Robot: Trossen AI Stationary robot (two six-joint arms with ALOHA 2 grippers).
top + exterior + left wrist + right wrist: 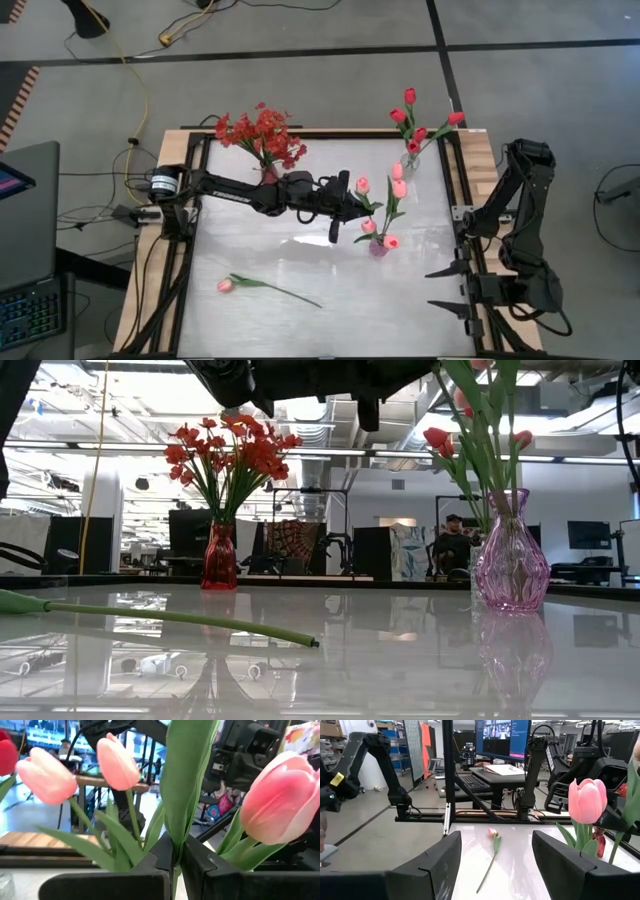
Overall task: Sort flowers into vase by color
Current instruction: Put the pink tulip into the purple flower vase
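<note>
No brand, label or writing can be read on the vases or flowers.

The left gripper (352,207) reaches across the middle of the table, its fingers clenched on the green leaf and stem of a pink tulip (282,800), right above the pink glass vase (379,246). In the left wrist view the leaf stands pinched upright between the two dark pads, with other pink tulips (116,761) rising just beside it. That vase stands right of the table's centre.

The right gripper (445,288) waits near the table's right edge, toward the near corner, its fingers spread wide and touching nothing.

A single pink tulip (262,286) lies flat on the glossy tabletop (300,320) toward the near left corner, well apart from both grippers. A red vase (219,558) with a bushy spray of small red blossoms (260,133) stands at the far edge, left of centre. Red tulips (415,122) stand in a clear vase (409,164) near the far right corner.
</note>
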